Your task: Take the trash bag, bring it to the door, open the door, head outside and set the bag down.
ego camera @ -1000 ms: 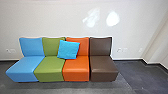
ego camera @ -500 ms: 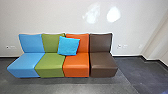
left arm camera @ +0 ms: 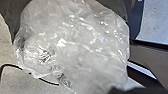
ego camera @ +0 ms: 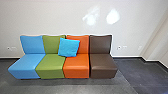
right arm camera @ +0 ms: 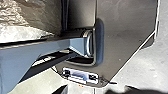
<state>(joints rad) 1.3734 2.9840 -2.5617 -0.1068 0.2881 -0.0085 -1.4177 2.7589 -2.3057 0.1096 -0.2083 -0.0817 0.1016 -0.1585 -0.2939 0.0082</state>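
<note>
Jaws parted, right gripper (right arm camera: pixel 96 90), head view shifted

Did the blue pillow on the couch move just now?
No. The blue pillow still leans across the green back and orange back, same spot. The whole view just shifted.
</note>
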